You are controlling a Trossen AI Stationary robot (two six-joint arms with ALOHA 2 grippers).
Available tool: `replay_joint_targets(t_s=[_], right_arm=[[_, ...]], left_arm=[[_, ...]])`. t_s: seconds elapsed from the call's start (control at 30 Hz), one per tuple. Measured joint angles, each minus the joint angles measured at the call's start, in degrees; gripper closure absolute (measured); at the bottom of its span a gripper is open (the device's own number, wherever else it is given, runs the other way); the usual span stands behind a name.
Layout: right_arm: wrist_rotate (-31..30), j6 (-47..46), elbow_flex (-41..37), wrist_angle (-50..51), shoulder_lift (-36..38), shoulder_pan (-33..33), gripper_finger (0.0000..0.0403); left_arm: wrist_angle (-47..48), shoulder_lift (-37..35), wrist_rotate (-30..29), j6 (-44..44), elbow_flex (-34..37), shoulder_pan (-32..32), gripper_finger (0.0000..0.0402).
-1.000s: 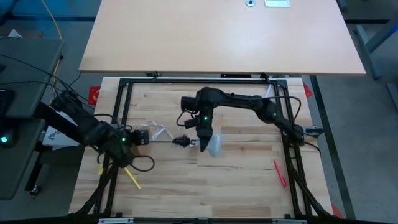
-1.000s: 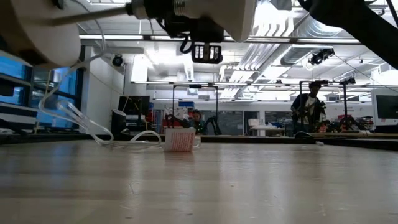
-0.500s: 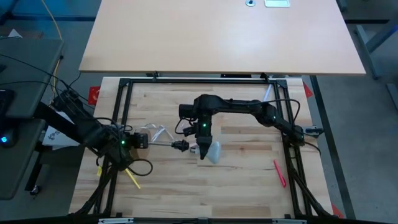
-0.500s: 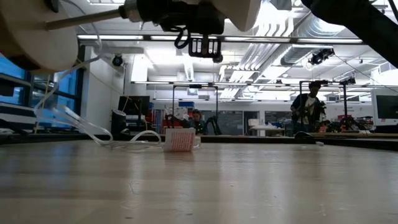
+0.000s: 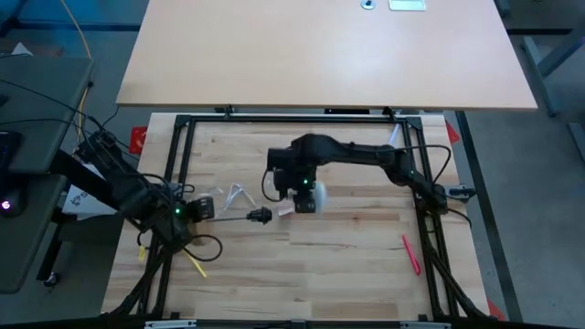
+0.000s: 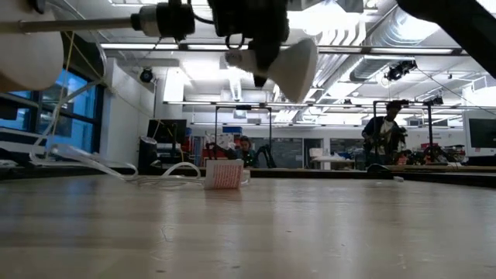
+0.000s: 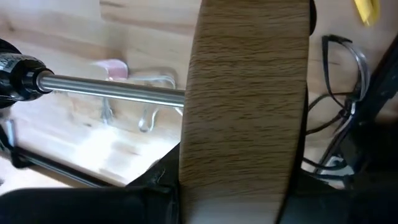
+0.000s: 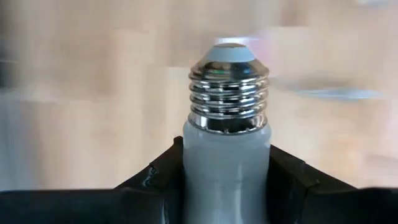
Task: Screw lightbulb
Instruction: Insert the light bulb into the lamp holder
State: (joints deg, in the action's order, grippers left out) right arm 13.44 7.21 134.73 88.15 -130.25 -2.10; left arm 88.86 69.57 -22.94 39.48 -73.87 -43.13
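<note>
Lightbulb sits clamped by its white neck between the right gripper's two dark fingers, its threaded metal base pointing out past them, held above the middle of the wooden table. The left gripper, near the table's left edge, is closed on the wooden disc, whose metal stem and black socket point toward the bulb but stay apart from it.

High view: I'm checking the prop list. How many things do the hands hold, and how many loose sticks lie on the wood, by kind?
lightbulb, in the right hand: 1
lamp stand, in the left hand: 1
yellow stick: 1
red stick: 1
blue stick: 1
Total: 5
</note>
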Motion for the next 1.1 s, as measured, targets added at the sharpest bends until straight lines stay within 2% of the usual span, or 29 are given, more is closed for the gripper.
replay_joint_targets(t_s=[0.1, 0.37, 0.53, 0.77, 0.93, 1.1], right_arm=[[-14.9, 0.6, -0.1, -2.0, 0.3, 3.2, 0.0248], [-42.4, -2.1, 0.1, -9.2, 0.5, 9.2, 0.0248], [-44.0, -8.7, 0.2, -8.5, 0.5, 9.7, 0.0248], [-45.0, -7.2, 0.2, -4.4, 0.5, 8.8, 0.0248], [-44.9, -3.8, -1.0, -5.6, 0.4, 7.3, 0.0248], [-47.2, -1.7, -1.0, -7.3, 0.5, 6.5, 0.0248]], left_arm=[[0.9, -0.2, 0.7, -2.6, 0.0, 0.0, 0.0294], [0.9, -1.0, 7.4, -7.5, 0.0, 4.2, 0.0294], [0.9, -1.0, 7.4, -6.5, 0.0, 7.9, 0.0294], [0.8, -3.7, 7.3, 0.5, 0.0, 12.2, 0.0294], [-1.5, -7.3, 7.6, 1.2, 0.0, 15.9, 0.0294], [-5.1, -8.7, 14.2, 1.1, 0.0, 19.9, 0.0294]])
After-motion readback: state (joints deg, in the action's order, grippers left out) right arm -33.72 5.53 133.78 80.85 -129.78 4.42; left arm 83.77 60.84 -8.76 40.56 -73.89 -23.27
